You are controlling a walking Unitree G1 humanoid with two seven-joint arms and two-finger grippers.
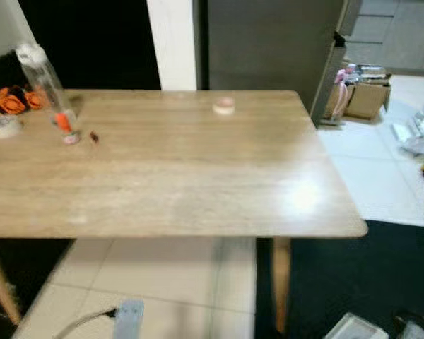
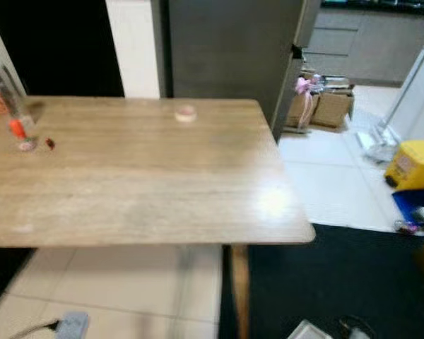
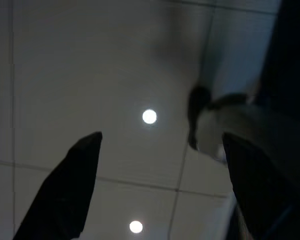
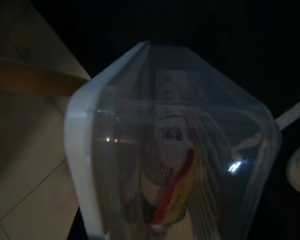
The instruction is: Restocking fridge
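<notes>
Fingers (image 3: 70, 190) of your left gripper (image 3: 160, 185) hang spread apart over pale floor tiles, holding nothing (idle). Your right wrist view shows a clear plastic container (image 4: 175, 150), packets inside, pressed close; whether those fingers clamp it, you cannot tell. Ahead, the wooden table (image 1: 177, 176) offers a landing spot beside the grey fridge (image 1: 268, 42).

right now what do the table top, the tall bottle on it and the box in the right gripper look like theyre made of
Table top: pale wood or wood-look laminate, with grain lines and a soft sheen from the glare patch.
Tall bottle: clear, probably plastic; the background shows through it.
Box, seen from the right wrist: transparent glossy plastic with a whitish rim; packaged items show through its walls.
</notes>
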